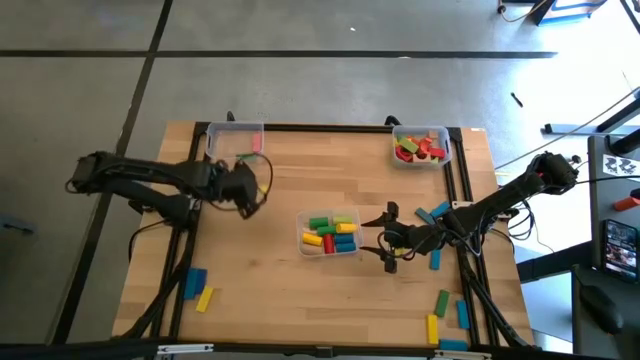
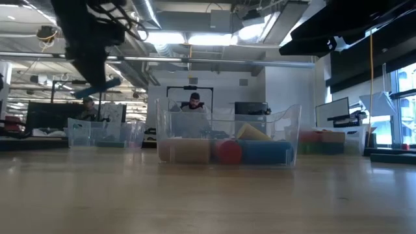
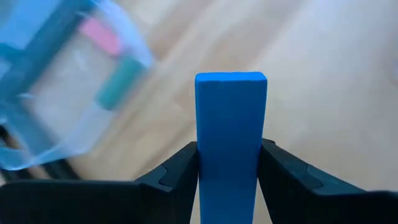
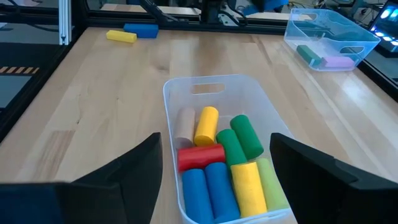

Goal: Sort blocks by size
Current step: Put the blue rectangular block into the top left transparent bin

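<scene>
Your left gripper point(image 3: 229, 171) is clamped on a long blue block point(image 3: 231, 130), its two dark fingers point(image 3: 177, 174) pressed against the block's sides so the bar sticks out forward past the tips. From above you see that arm reaching across the table's far-left part, with the gripper just beside the clear bin at the far-left corner point(image 1: 232, 138) — the bin that holds a pink block point(image 3: 99, 36) and a green block point(image 3: 118, 84). In the low view the blue block hangs in the air, well above the wooden table point(image 1: 290, 290). Your right gripper point(image 1: 388, 238) sits just beside the middle bin point(image 1: 330, 234), its fingers spread wide apart and holding nothing; its wrist camera looks at a slant into that bin at short round pieces — red, yellow, green, blue and one plain wooden piece. A third bin at the far-right corner point(image 1: 421, 146) holds mostly red pieces with some green. Loose blocks are still on the table: a blue and a yellow one near the front-left edge point(image 1: 198, 288), a blue bar by the right arm point(image 1: 431, 213), and a green, a yellow and blue ones near the front-right edge point(image 1: 447, 312). Beyond the table, a person point(image 2: 192, 104) sits at a desk in the room.
</scene>
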Controlling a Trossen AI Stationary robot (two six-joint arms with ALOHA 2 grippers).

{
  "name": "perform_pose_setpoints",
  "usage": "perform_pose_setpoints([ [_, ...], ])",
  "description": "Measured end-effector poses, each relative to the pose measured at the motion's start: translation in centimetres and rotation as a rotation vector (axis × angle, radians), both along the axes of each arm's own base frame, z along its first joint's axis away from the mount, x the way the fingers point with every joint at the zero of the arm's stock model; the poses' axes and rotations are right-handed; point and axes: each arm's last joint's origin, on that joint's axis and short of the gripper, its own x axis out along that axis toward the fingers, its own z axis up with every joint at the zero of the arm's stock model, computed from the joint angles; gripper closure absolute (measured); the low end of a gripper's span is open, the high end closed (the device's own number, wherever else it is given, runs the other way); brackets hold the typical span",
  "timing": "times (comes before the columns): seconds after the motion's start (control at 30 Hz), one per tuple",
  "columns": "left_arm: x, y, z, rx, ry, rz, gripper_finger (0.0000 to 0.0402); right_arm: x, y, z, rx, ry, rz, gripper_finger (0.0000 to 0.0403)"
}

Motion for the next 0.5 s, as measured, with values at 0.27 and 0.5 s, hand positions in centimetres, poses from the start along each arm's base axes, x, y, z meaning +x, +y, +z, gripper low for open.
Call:
perform_pose_setpoints([
  [0.27,0.2,5.4,0.3,0.065,-0.074,0.196,0.0257,0.0,-0.1,0.0,-0.007,-0.003,-0.015,0.0118],
  [0.5,-0.2,9.7,0.1,0.098,-0.119,0.359,0.0257,0.0,-0.1,0.0,-0.008,0.0,-0.015,0.0118],
])
